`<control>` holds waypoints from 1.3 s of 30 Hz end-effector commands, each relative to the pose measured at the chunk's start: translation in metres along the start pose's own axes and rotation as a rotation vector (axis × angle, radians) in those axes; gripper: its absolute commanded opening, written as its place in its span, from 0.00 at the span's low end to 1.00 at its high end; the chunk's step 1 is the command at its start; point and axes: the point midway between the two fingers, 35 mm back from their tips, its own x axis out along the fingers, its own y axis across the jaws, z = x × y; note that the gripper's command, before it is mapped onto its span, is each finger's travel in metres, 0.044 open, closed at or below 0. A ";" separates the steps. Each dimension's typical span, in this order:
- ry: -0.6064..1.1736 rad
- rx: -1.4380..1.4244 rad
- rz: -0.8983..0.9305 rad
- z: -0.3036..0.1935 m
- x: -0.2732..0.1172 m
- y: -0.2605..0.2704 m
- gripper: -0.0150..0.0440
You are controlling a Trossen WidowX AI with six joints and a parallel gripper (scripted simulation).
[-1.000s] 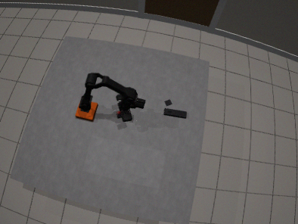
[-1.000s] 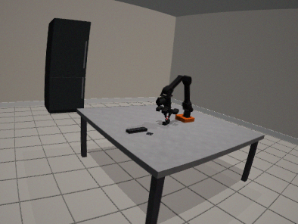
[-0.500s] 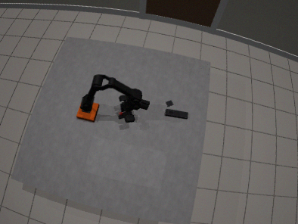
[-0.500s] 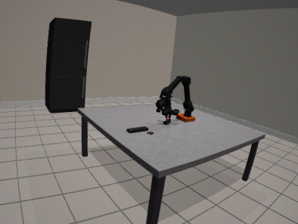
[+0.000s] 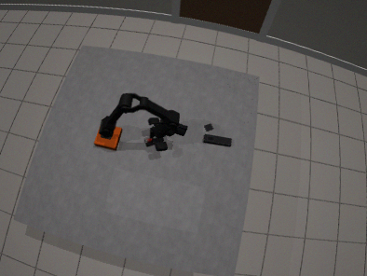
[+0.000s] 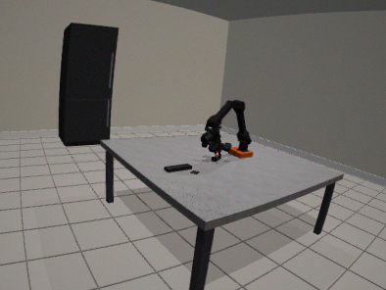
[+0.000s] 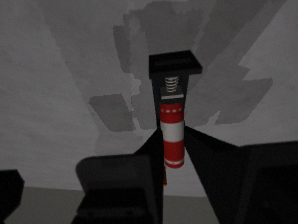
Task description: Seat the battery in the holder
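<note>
The battery (image 7: 173,132) (image 6: 217,155), red with a white band, is held between the fingers of my gripper (image 7: 171,131). In the wrist view it lies nearly in line with the black holder (image 7: 175,62) (image 6: 215,159), over its channel. One battery end is close to the plate in front of the holder's coil spring (image 7: 171,84); a narrow dark gap shows between them. The battery's other end points toward the bottom of the view. The holder's lip is hidden, and I cannot tell how high the battery sits in the channel. In the top view the arm partly covers battery and holder.
A long black block (image 5: 217,140) (image 6: 178,168) and a small dark piece (image 5: 209,127) (image 6: 195,172) lie on the grey table (image 5: 154,242) (image 6: 274,191), on the far side of the gripper from the arm's orange base (image 5: 107,144) (image 6: 241,153).
</note>
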 end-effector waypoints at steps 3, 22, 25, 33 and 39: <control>0.022 0.004 -0.002 0.003 0.001 -0.001 0.37; 0.021 0.005 0.003 0.017 -0.004 -0.001 0.37; 0.021 0.005 0.003 0.018 -0.005 -0.001 0.37; 0.022 0.005 0.002 0.023 -0.008 -0.001 0.37; 0.008 0.005 0.004 0.023 -0.007 -0.001 0.37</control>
